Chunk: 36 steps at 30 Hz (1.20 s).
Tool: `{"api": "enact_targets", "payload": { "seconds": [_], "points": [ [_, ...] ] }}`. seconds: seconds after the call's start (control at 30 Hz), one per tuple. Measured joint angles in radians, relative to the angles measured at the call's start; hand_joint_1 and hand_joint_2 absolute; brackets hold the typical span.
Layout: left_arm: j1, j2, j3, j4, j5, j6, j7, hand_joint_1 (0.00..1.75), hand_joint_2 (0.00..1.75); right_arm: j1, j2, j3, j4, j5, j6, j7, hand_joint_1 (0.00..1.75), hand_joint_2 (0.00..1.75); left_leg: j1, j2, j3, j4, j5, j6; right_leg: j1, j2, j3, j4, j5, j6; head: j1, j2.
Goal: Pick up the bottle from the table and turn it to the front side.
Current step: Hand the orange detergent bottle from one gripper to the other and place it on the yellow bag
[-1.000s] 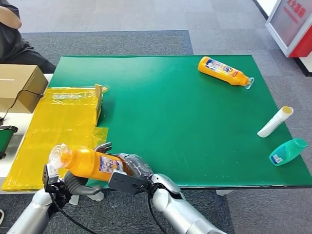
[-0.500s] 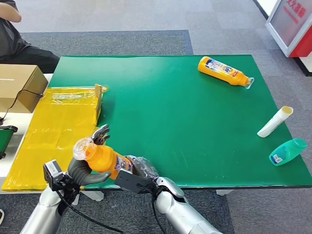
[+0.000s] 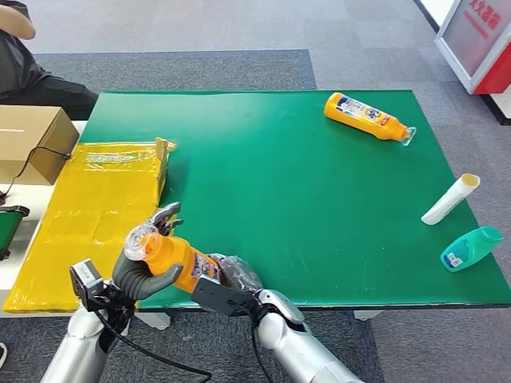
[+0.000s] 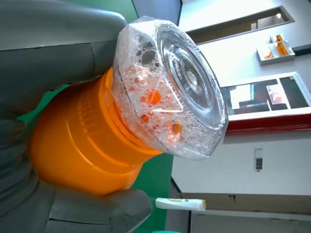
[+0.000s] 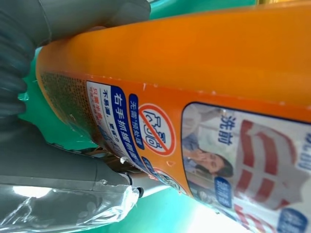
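Head view: gripping the orange bottle (image 3: 172, 259) at the near-left edge of the green table (image 3: 271, 191), its cap end well above the surface, with the clear cap (image 3: 137, 241) pointing left and toward the camera. Left hand (image 3: 144, 267) wrapping its fingers around the neck just behind the cap; right hand (image 3: 231, 275) holding the base end, label facing up and to the side. Lying well apart at the far right: a second orange bottle (image 3: 366, 116), with a white tube (image 3: 450, 199) and a teal bottle (image 3: 472, 247) standing at the right edge. Spreading over the left side: yellow plastic sheet (image 3: 90, 215), with a cardboard box (image 3: 30, 136) beyond it and a person (image 3: 24, 64) sitting at the far left.

Left wrist view: closing around the orange neck (image 4: 84, 145), thick grey thumb (image 4: 55, 29) on one side and fingers (image 4: 99, 213) on the other; foam bubbling inside the clear cap (image 4: 172, 87).

Right wrist view: clasping the bottle's labelled body (image 5: 190, 97), grey fingers (image 5: 88, 19) pressing one side and the thumb (image 5: 62, 170) the other, printed label (image 5: 154, 131) turned to the camera.
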Motion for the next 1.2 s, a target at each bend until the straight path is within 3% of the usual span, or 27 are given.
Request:
{"api": "enact_targets", "payload": {
  "seconds": [0.07, 0.1, 0.27, 0.37, 0.5, 0.7, 0.87, 0.97, 1.07, 1.2],
  "points": [
    [0.001, -0.001, 0.001, 0.001, 0.002, -0.005, 0.006, 1.75, 1.75, 0.0, 0.0, -0.005, 0.0, 0.003, 0.001, -0.004, 0.16, 1.75, 0.0, 0.0, 0.0, 0.0, 0.0, 0.0, 0.0, 0.0, 0.0, 0.0, 0.0, 0.0, 0.0, 0.0],
    [0.002, -0.001, 0.001, 0.002, 0.006, -0.008, 0.008, 1.75, 1.75, 0.001, 0.0, -0.008, 0.0, 0.004, 0.002, -0.006, 0.01, 1.75, 0.0, 0.0, 0.0, 0.0, 0.0, 0.0, 0.0, 0.0, 0.0, 0.0, 0.0, 0.0, 0.0, 0.0],
    [0.004, -0.002, 0.002, 0.006, 0.017, -0.004, 0.011, 1.75, 1.75, 0.012, 0.0, -0.03, -0.008, 0.002, 0.005, -0.009, 0.0, 1.75, 0.0, 0.0, 0.0, 0.0, 0.0, 0.0, 0.0, 0.0, 0.001, 0.0, 0.0, 0.0, 0.0, 0.0],
    [0.002, -0.004, 0.002, -0.011, -0.061, 0.069, 0.015, 1.75, 1.75, 0.031, -0.003, -0.052, -0.041, -0.005, 0.007, -0.01, 0.0, 1.75, 0.0, 0.0, 0.001, 0.0, 0.0, 0.0, 0.0, 0.0, 0.001, 0.0, 0.0, 0.0, 0.0, 0.0],
    [-0.009, -0.008, 0.006, -0.094, -0.297, 0.226, 0.06, 1.75, 1.75, 0.079, -0.013, -0.095, -0.127, -0.011, 0.016, -0.009, 0.0, 1.75, 0.0, 0.0, 0.002, 0.0, 0.0, 0.0, 0.0, 0.0, 0.001, 0.0, 0.001, 0.0, 0.0, 0.0],
    [-0.061, 0.014, 0.007, -0.257, -0.75, 0.418, 0.224, 1.75, 1.75, 0.158, -0.026, -0.162, -0.27, -0.008, 0.04, -0.008, 0.0, 1.75, 0.0, 0.0, 0.0, 0.0, 0.002, 0.0, 0.0, 0.0, 0.0, 0.0, 0.002, 0.0, 0.0, 0.0],
    [-0.141, 0.049, 0.002, -0.313, -0.917, 0.432, 0.324, 1.75, 1.75, 0.187, -0.028, -0.195, -0.351, -0.013, 0.06, -0.007, 0.0, 1.75, 0.0, 0.0, 0.0, 0.0, 0.002, -0.001, 0.0, 0.0, -0.001, 0.0, 0.003, 0.0, 0.0, 0.0],
    [-0.182, 0.077, -0.015, -0.303, -0.995, 0.385, 0.396, 1.75, 1.75, 0.197, -0.03, -0.205, -0.386, -0.019, 0.07, 0.0, 0.0, 1.75, 0.0, 0.0, 0.0, 0.0, 0.002, -0.001, 0.0, 0.0, -0.001, 0.0, 0.003, 0.0, 0.0, 0.0],
    [-0.243, 0.112, -0.051, -0.216, -1.071, 0.323, 0.47, 1.75, 1.75, 0.203, -0.03, -0.214, -0.414, -0.031, 0.085, 0.008, 0.0, 1.75, 0.0, 0.0, 0.0, 0.0, 0.002, -0.001, 0.0, 0.0, -0.001, 0.0, 0.003, -0.001, 0.0, 0.0],
    [-0.297, 0.132, -0.098, -0.014, -1.141, 0.331, 0.501, 1.75, 1.75, 0.206, -0.03, -0.221, -0.419, -0.035, 0.106, 0.004, 0.0, 1.75, 0.0, 0.0, 0.0, 0.0, 0.002, -0.001, 0.0, 0.001, -0.001, 0.0, 0.003, -0.001, 0.0, 0.0]
  ]
}}
